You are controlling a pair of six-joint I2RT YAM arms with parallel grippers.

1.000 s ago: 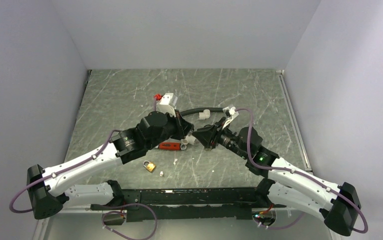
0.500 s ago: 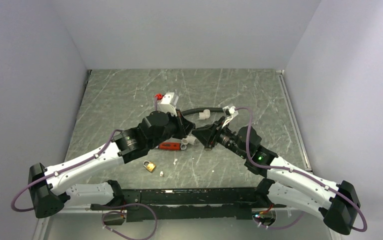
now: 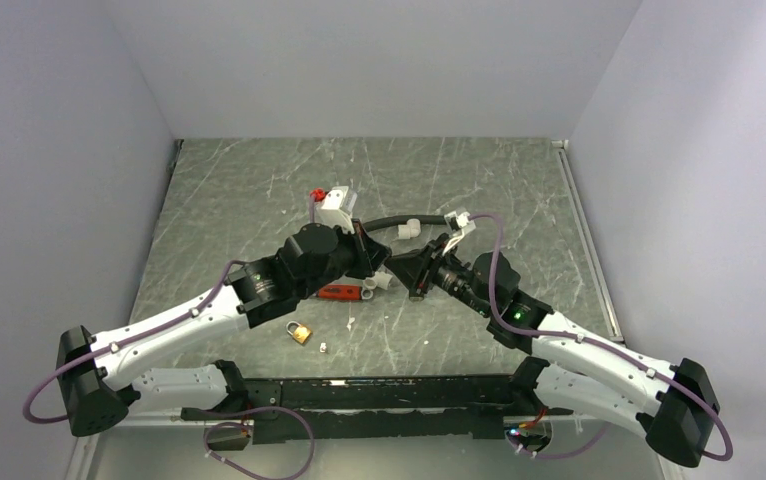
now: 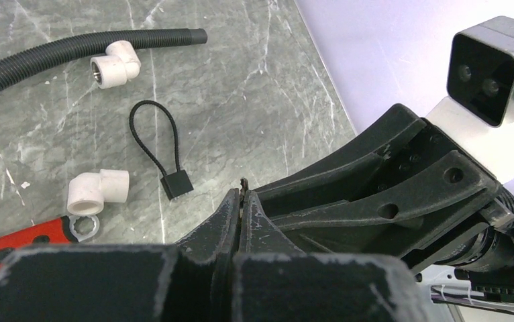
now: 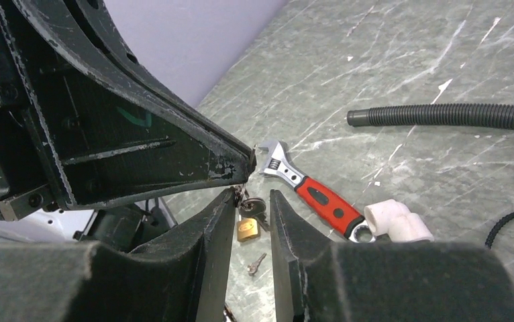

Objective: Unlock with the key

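Observation:
My left gripper point(image 4: 243, 191) is shut on the key point(image 4: 243, 182), a tiny thin metal piece whose tip pokes out past the fingertips. In the right wrist view the key's dark head point(image 5: 252, 205) hangs just under the left gripper's tip. My right gripper point(image 5: 251, 194) stands open, one finger on either side of the key's head and a gap still showing. The two grippers meet tip to tip above the table's middle, left gripper point(image 3: 383, 262) and right gripper point(image 3: 400, 266). The brass padlock point(image 3: 300, 331) lies on the table below them, also seen as padlock point(image 5: 247, 229).
A red-handled wrench point(image 3: 339, 292) lies under the grippers. A black corrugated hose point(image 3: 389, 222), white pipe elbows point(image 4: 98, 191) and a black cord loop point(image 4: 150, 141) lie around. A small key-shaped piece point(image 5: 256, 263) rests near the padlock. White and red parts point(image 3: 331, 200) sit on my left wrist.
The right gripper's fingers have drawn closer together around the key's head, and the right arm has edged slightly toward the left gripper. The left gripper stays shut.

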